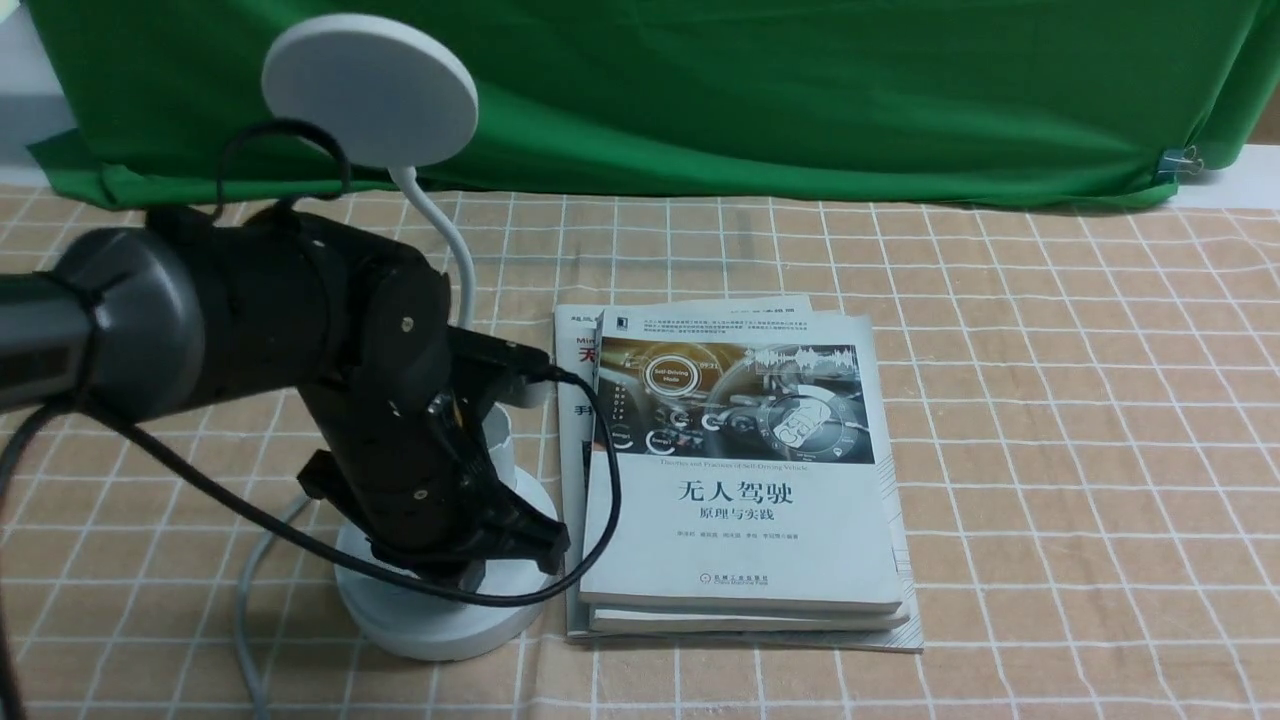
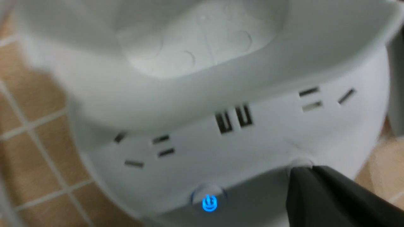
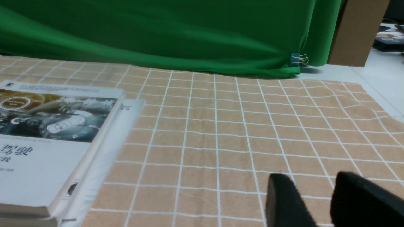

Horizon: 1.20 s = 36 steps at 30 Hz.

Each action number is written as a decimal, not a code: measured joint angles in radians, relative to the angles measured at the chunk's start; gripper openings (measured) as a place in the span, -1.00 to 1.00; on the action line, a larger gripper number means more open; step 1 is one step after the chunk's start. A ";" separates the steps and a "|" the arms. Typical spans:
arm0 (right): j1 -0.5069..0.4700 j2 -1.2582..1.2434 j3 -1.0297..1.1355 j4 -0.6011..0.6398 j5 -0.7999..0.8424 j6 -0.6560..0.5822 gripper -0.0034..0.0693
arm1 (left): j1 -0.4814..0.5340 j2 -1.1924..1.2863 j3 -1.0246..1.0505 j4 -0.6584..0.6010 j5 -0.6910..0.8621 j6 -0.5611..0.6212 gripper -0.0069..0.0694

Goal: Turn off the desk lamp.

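The white desk lamp stands at the front left, with its flat disc head [image 1: 370,85] up high, a bendy neck [image 1: 457,262] and a round base [image 1: 440,615]. My left gripper [image 1: 525,545] hangs low over the base and hides much of it. In the left wrist view the base [image 2: 258,142] shows sockets under the cup holder [image 2: 202,47]. A power button [image 2: 209,202] glows blue. My left gripper [image 2: 304,171] is shut, its tip touching a small round button [image 2: 301,163]. My right gripper [image 3: 312,178] is open over bare cloth, holding nothing.
A stack of books [image 1: 740,480] lies just right of the lamp base. The lamp's grey cord [image 1: 250,600] runs off to the front left. A green cloth [image 1: 800,90] hangs along the back of the checked tablecloth [image 1: 1080,450].
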 joint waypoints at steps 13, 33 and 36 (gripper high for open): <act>0.000 0.000 0.000 0.000 0.000 0.000 -0.24 | 0.000 -0.556 0.237 -0.059 -0.126 0.000 -0.83; 0.000 0.000 0.000 0.000 0.000 0.000 -0.24 | 0.000 -1.419 0.948 -0.061 -0.712 0.000 -0.83; 0.000 0.000 0.000 0.000 0.000 0.000 -0.24 | 0.000 -1.420 0.965 -0.061 -0.723 0.000 -0.83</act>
